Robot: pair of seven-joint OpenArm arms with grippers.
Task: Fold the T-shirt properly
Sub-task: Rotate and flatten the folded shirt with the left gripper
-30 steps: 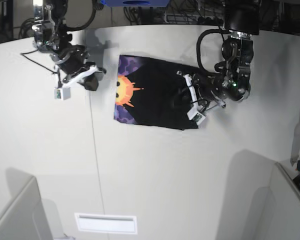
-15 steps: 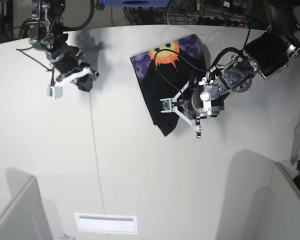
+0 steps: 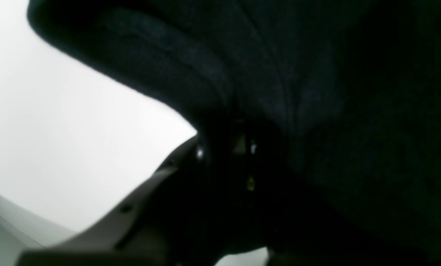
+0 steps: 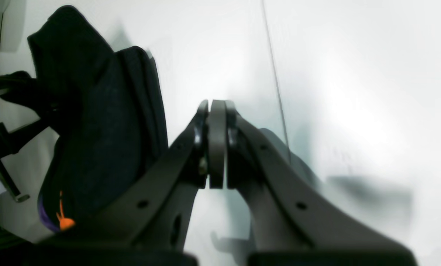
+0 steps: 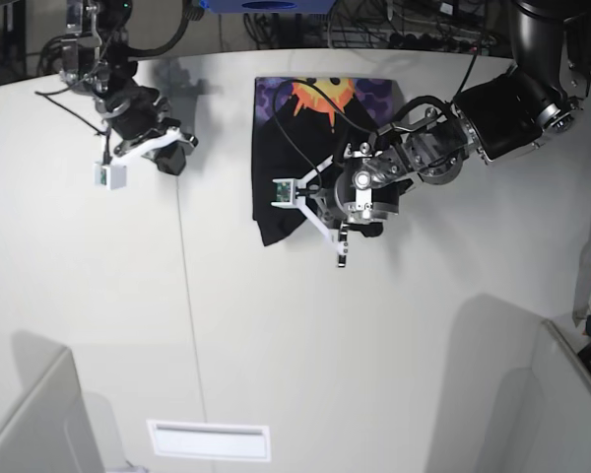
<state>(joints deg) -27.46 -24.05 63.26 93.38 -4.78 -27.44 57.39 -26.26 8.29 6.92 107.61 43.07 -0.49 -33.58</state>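
The table (image 5: 276, 345) is a broad white surface, and the T-shirt (image 5: 281, 158) lies on its far middle part, folded into a compact dark rectangle with the sun print showing at the far end. The left gripper (image 5: 320, 202) sits at the shirt's near right edge, closed down narrow on a thick fold of black cloth that fills the left wrist view. The right gripper (image 4: 216, 144) hangs well apart to the left over bare table, jaws pressed together on nothing.

The main risk, I judge, is that one-sided carrying drags the whole shirt and skews the layers, since nothing pins the far end. The pinched fold is bulky, so part of it may slip out and leave a crooked crease.
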